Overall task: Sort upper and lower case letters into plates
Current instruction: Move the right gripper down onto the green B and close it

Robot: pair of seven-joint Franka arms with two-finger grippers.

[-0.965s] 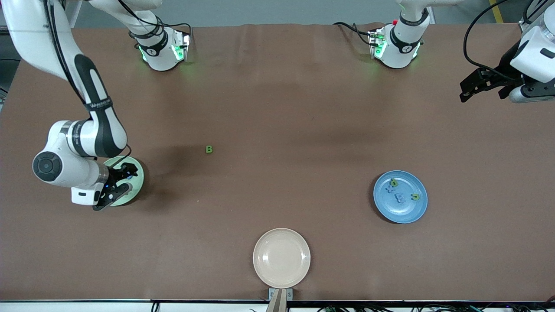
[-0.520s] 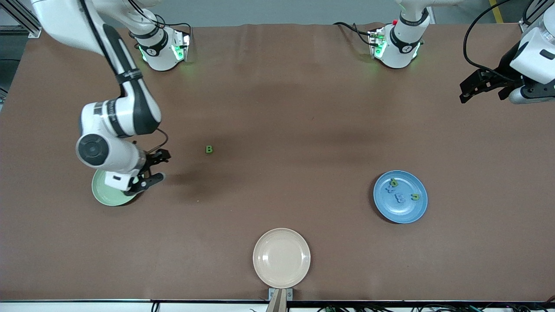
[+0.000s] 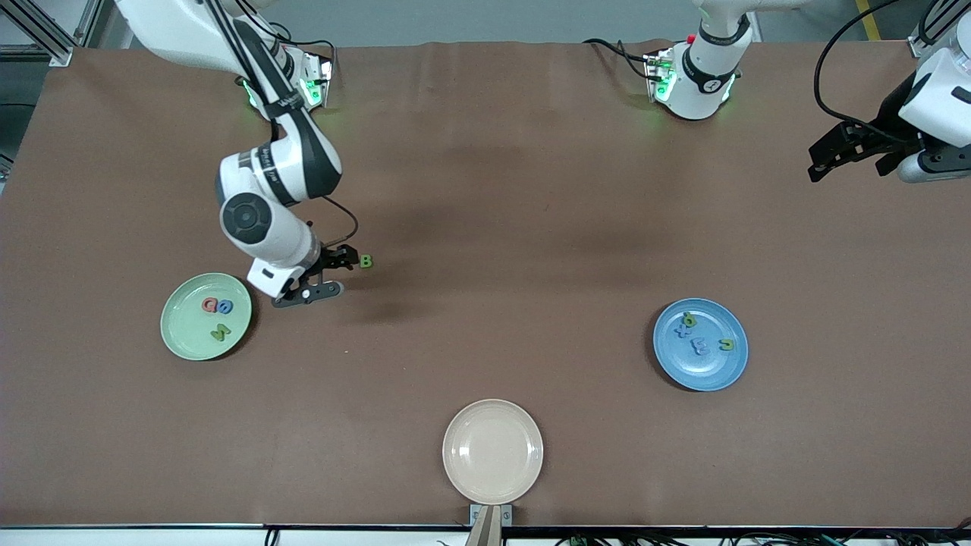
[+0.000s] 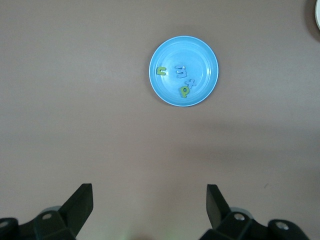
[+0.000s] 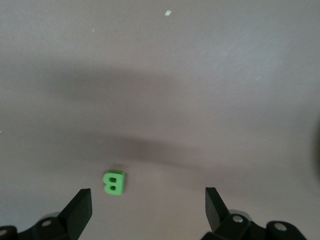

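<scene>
A green letter B (image 3: 366,262) (image 5: 114,182) lies alone on the brown table. My right gripper (image 3: 334,274) (image 5: 148,205) hangs open and empty over the bare table, just short of the B and between it and the pale green plate (image 3: 182,326). That plate holds a red letter (image 3: 210,305), a blue letter (image 3: 225,306) and a green letter (image 3: 221,331). The blue plate (image 3: 705,371) (image 4: 200,55), toward the left arm's end, holds several blue and green letters. My left gripper (image 3: 850,161) (image 4: 148,205) waits open and empty, high over the table's left-arm end.
A cream-beige plate (image 3: 493,451) with nothing in it sits at the table edge nearest the front camera; its rim (image 4: 318,11) shows in the left wrist view. The two arm bases (image 3: 284,95) (image 3: 694,83) stand along the farthest edge.
My right arm has swung away from over the pale green plate toward the B, uncovering the three letters in that plate. The left arm has barely shifted.
</scene>
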